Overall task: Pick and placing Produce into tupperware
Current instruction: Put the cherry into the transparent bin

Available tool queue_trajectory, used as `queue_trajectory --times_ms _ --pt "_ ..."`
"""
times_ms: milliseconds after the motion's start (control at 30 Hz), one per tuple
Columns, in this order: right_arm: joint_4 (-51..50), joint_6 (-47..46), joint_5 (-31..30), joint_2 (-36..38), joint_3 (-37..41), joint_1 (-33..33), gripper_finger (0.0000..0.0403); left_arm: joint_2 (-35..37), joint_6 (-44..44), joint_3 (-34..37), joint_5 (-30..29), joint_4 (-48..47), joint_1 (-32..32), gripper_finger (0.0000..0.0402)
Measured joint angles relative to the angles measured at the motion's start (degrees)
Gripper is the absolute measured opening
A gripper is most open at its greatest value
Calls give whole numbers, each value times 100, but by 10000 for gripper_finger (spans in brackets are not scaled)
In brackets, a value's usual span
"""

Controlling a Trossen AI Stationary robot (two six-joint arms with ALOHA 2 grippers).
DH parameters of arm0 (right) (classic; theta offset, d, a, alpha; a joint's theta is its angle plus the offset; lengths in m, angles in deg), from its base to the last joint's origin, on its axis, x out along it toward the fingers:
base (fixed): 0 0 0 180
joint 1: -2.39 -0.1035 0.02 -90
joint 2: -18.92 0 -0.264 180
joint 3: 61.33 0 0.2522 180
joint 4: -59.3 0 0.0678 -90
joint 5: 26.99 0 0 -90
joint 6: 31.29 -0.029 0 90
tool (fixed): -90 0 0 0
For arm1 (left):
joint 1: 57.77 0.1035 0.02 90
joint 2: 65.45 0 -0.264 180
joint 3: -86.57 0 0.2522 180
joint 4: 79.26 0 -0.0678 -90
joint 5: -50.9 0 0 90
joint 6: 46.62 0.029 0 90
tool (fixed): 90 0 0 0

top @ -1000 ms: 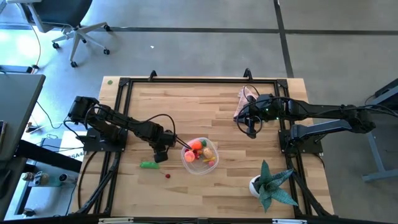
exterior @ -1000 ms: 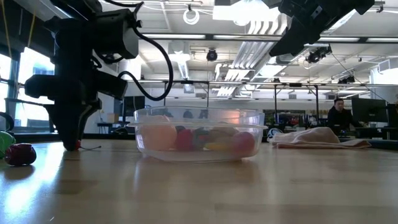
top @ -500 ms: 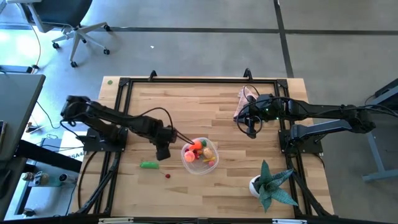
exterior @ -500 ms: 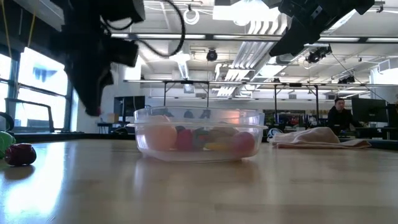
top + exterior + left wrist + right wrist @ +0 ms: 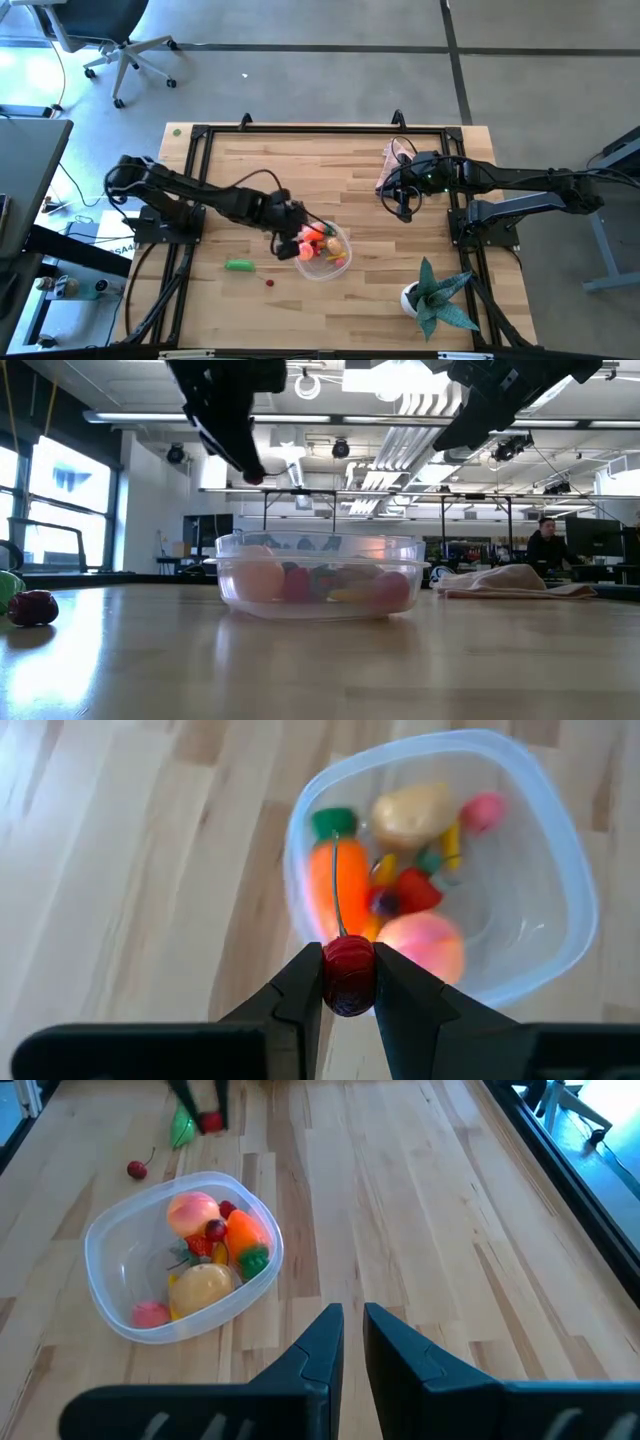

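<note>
Left gripper [image 5: 349, 982] was clamped on a small red berry [image 5: 349, 976], pinched between both fingertips, a thin stem sticking up from it. It hung above the table at the tupperware's [image 5: 341, 260] left rim, not quite over the middle. From the left wrist view the tub [image 5: 560, 870] lay straight ahead of the fingers, so my read: the drop needs a short carry forward over the rim, toward the right arm's side.

Inside the tub: carrot [image 5: 338, 880], tan ball [image 5: 413, 812], pink ball [image 5: 484, 809], a peach-coloured ball [image 5: 425, 942], yellow sticks [image 5: 452, 842], a few red bits. Low view showed the berry [image 5: 254, 477] clearly higher than the rim [image 5: 318, 541].

Outside on the table: green pod [image 5: 238, 265] and another red berry [image 5: 269, 283], both nearer the left arm.

Right gripper [image 5: 351, 1325] was pinched closed with nothing in it, parked well apart near the pink cloth [image 5: 393, 165].
</note>
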Motion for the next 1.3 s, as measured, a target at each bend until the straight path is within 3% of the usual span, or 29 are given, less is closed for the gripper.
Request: queue_trajectory --times_ms 433,1300 --pt "-8 0 2 0 -1 -1 32 -1624 139 -1086 216 20 -261 72" --pt "-7 0 0 0 -6 1 32 -1916 96 -1038 476 -243 1 72"
